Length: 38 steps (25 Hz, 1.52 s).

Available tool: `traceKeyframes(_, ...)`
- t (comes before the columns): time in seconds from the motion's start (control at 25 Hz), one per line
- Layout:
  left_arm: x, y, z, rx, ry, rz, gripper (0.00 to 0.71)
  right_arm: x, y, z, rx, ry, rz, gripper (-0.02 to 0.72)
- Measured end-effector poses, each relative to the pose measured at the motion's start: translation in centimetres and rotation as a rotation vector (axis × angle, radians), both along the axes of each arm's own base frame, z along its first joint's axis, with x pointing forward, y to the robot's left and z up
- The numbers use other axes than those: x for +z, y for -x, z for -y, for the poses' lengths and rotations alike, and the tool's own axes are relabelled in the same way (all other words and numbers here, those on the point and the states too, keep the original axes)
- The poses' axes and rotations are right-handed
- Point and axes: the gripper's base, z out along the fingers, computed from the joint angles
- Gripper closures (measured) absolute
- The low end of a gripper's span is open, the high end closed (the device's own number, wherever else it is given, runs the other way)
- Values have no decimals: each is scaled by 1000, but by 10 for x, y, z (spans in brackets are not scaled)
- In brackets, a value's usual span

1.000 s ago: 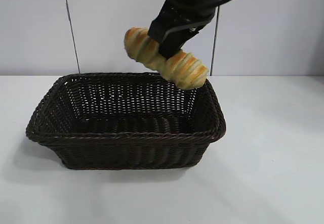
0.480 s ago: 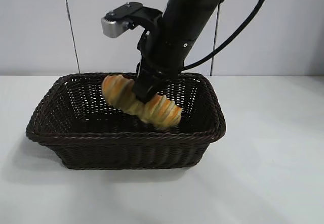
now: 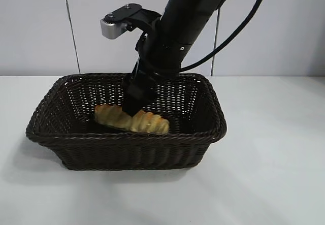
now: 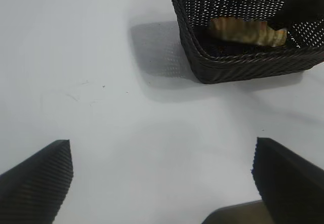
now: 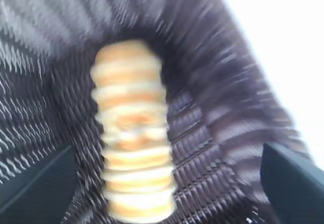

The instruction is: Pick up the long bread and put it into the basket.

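While the bread settles, release: right gripper (image 3: 133, 105) is inside the basket (image 3: 127, 136) just above the loaf, its fingers (image 5: 40, 188) spread wide on either side in the wrist view, nothing clamped.
Step advice: judged from this, lift straight up and clear of the braided rim so no finger drags the loaf or snags the weave.
Bread place: long bread (image 3: 132, 119) lies on the basket floor, toward the near wall and about midway along it.
Bread axis: long axis runs roughly along the basket's length, one tapered end toward the left wall, the other slightly lower toward the right.
Left gripper (image 4: 162, 181): parked over bare tabletop (image 4: 101, 107), well apart from the basket, fingers wide apart.
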Motion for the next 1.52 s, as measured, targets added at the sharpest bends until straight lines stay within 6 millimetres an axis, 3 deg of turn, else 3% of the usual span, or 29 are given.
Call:
traceKeyframes(0.2,0,0,0,0,0,0,14,33,-7,14,-213,-58,-65,9)
traceKeyframes(0.44,0,0,0,0,0,0,14,70,-30,64,-460,-15,-98,9)
traceKeyframes(0.64,0,0,0,0,0,0,14,91,-47,120,-626,7,-103,9)
traceKeyframes(0.96,0,0,0,-3,4,-1,14,91,-60,232,-924,19,-159,9)
traceKeyframes(1.12,0,0,1,-6,9,-2,14,90,-58,276,-1036,12,-175,9)
traceKeyframes(1.32,0,0,1,-5,9,-2,14,99,-47,306,-1114,6,-178,9)
traceKeyframes(1.52,0,0,1,-5,9,-2,14,125,-29,308,-1125,-21,-129,9)
